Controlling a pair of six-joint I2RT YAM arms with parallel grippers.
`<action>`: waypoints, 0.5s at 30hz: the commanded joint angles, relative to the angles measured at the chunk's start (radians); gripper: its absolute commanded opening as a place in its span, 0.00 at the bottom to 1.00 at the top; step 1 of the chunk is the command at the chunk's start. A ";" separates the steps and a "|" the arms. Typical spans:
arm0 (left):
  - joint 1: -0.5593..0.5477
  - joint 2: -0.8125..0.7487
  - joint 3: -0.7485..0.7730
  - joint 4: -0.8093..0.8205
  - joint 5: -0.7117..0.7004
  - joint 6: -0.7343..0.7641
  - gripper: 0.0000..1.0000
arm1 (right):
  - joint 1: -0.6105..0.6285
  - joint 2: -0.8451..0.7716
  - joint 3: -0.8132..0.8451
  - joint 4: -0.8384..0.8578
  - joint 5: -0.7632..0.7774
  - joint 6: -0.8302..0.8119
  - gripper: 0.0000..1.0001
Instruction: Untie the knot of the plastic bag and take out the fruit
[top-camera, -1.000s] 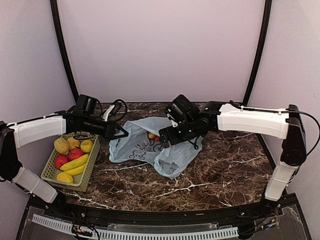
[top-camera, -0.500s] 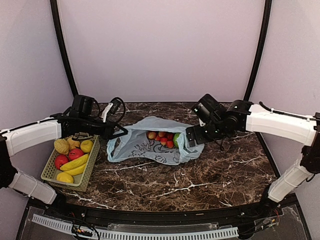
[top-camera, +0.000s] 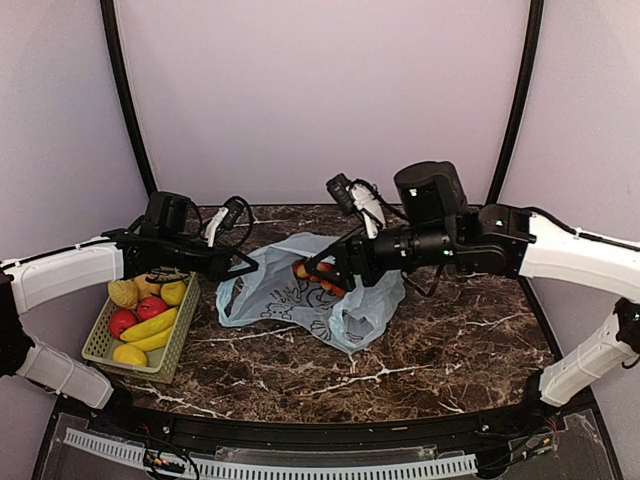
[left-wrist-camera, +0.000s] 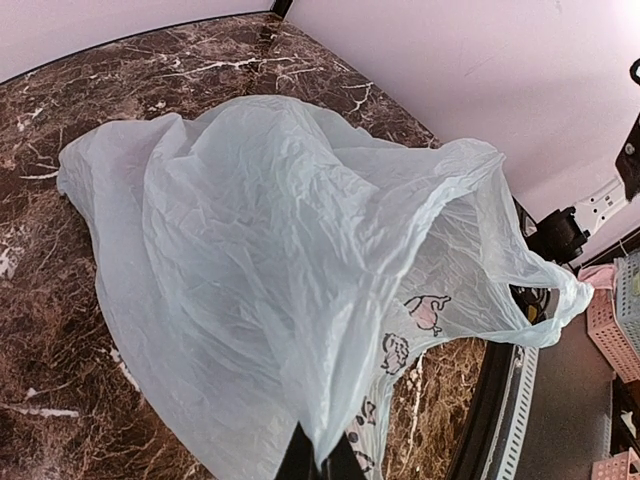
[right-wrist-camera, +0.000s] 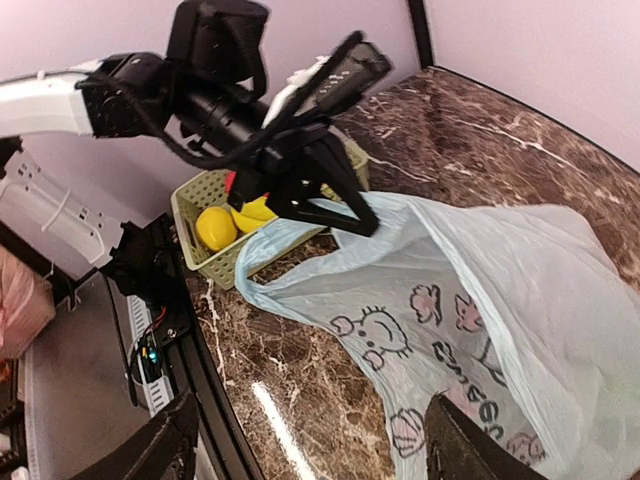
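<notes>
The plastic bag (top-camera: 300, 300) lies crumpled mid-table, pale blue-green with a cartoon print, its mouth open toward the front. No knot shows; a loose loop handle (left-wrist-camera: 556, 300) hangs free. Small red-orange fruit (top-camera: 303, 270) show in the mouth; the green fruits are hidden. My left gripper (top-camera: 243, 266) is shut on the bag's left edge; in the left wrist view its fingers (left-wrist-camera: 300, 455) pinch the film (left-wrist-camera: 280, 260). My right gripper (top-camera: 332, 278) hovers at the bag's mouth beside the red fruit. In the right wrist view it (right-wrist-camera: 312, 415) is wide open over the bag (right-wrist-camera: 480, 290).
A pale green basket (top-camera: 100, 345) at the left holds bananas (top-camera: 150, 326), red apples (top-camera: 135, 318) and yellow fruit; it also shows in the right wrist view (right-wrist-camera: 190, 215). The marble table's front edge (top-camera: 320, 425) runs along the bottom.
My right arm swung from the bag's right side back left over its mouth, and the bag's right part bunched up. My left gripper kept its hold and barely moved.
</notes>
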 joint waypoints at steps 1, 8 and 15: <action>-0.009 -0.035 -0.018 0.009 0.000 -0.006 0.01 | 0.042 0.199 0.112 0.034 -0.059 -0.030 0.69; -0.016 -0.041 -0.019 0.010 -0.001 -0.005 0.01 | 0.014 0.486 0.326 -0.182 0.213 -0.001 0.48; -0.020 -0.042 -0.015 0.006 -0.010 -0.002 0.01 | 0.015 0.499 0.236 -0.185 0.349 -0.190 0.44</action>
